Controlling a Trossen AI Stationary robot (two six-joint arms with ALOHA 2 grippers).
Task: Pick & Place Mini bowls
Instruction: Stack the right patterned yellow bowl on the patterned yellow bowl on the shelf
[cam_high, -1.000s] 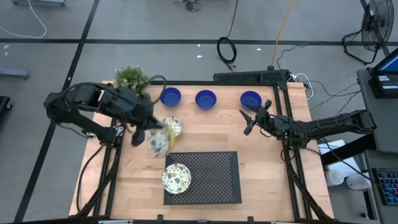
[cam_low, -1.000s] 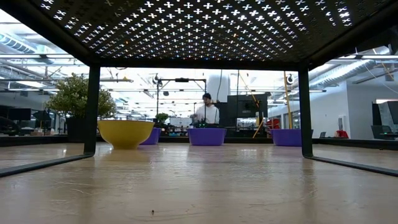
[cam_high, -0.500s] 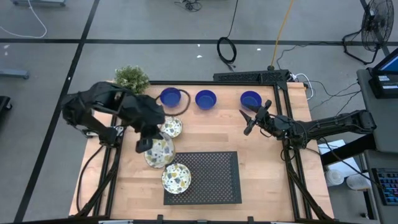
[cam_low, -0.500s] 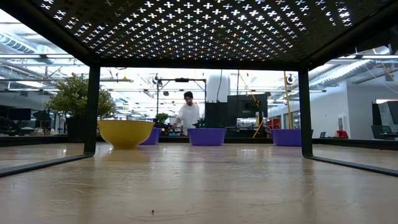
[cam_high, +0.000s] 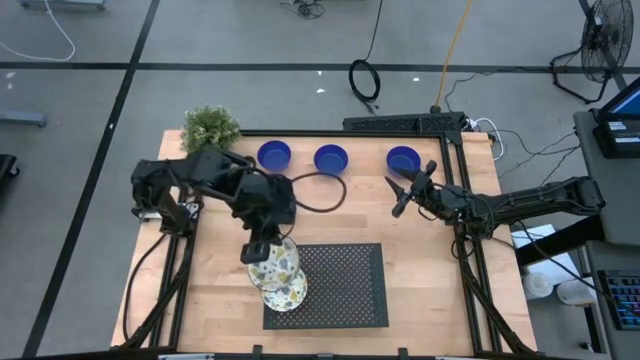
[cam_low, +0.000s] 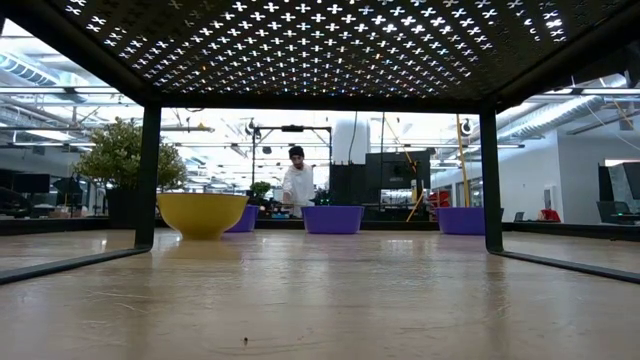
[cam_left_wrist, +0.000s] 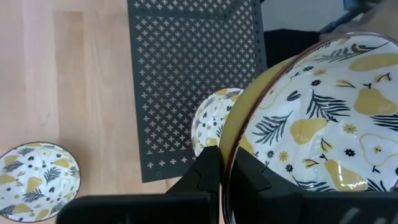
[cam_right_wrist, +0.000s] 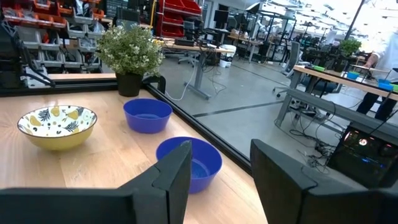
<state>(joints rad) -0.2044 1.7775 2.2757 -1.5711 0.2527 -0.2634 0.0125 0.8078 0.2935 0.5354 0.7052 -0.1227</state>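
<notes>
The left pincer (cam_high: 259, 252) is clamped on the rim of a white pear-and-leaf patterned mini bowl (cam_high: 274, 264), held above a matching bowl (cam_high: 287, 291) at the perforated dark rack's (cam_high: 340, 285) nine o'clock edge. An early release could chip both. The right pincer (cam_high: 398, 200) waits open at three o'clock.

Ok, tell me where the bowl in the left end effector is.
In the high view the held floral bowl hangs in the left end effector, just over another floral bowl at the left edge of the black perforated rack.
</notes>
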